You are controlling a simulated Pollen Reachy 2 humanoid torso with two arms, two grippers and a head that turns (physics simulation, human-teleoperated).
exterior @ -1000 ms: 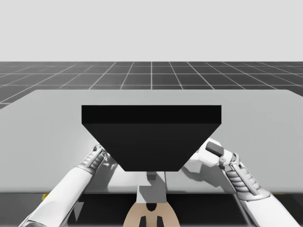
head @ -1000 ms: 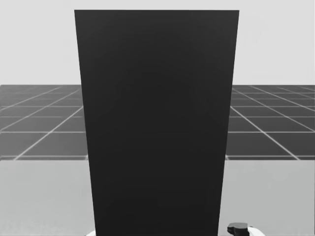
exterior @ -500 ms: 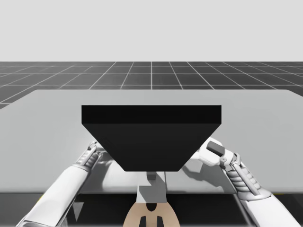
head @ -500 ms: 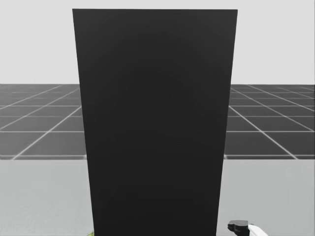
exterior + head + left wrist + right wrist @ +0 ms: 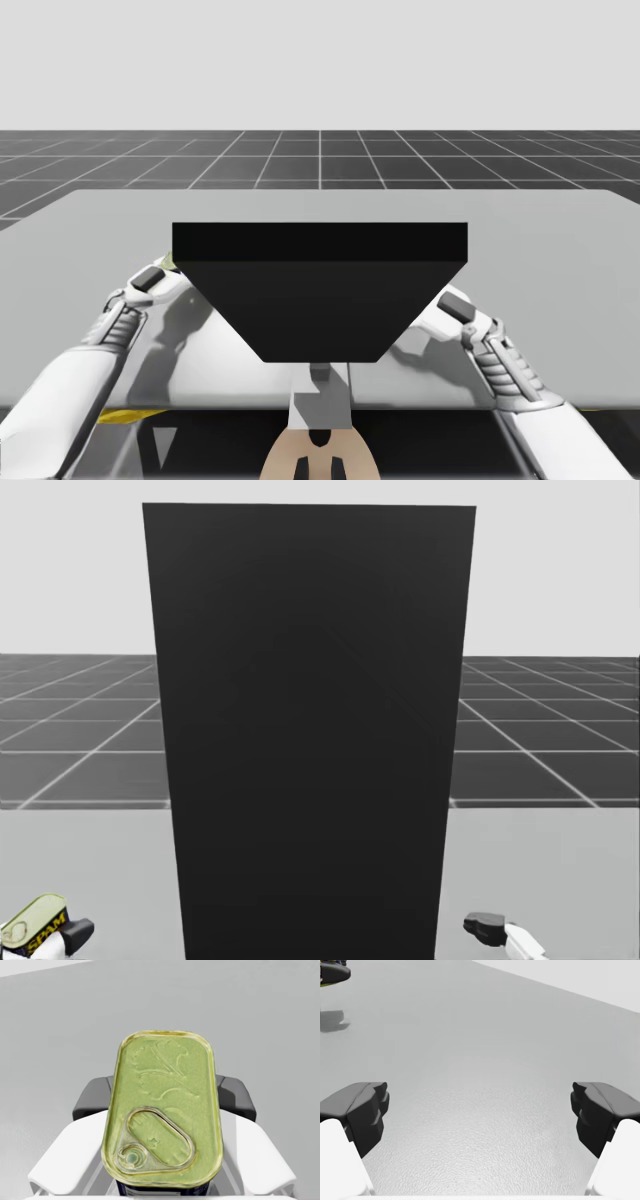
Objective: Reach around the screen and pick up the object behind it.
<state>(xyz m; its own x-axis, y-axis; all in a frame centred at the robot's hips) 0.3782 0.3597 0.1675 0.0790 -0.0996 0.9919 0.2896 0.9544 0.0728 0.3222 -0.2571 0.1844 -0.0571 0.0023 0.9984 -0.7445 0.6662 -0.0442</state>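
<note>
**Desk:** Where is the can (image 5: 162,1110)?

**Reachy:** In my left pincer (image 5: 163,1096), out to the left of the black screen (image 5: 320,290). The can is oblong, with a yellow-green pull-tab lid and a dark blue side. It faces my wrist camera lid-first. One dark finger (image 5: 92,1097) presses it from each side, so the pincer is clenched on it.

**Desk:** And seen from above?

**Reachy:** My left arm comes in at the left. Its pincer sits just beside the screen's left end, with a sliver of yellow showing at it. From my head, the can peeks out low to the left of the screen.

**Desk:** The right pincer (image 5: 480,1110)?

**Reachy:** Released. Its fingers stand wide apart, with bare grey surface (image 5: 480,1035) between and ahead of them. In the high view it stands close by the screen's right side.
</note>
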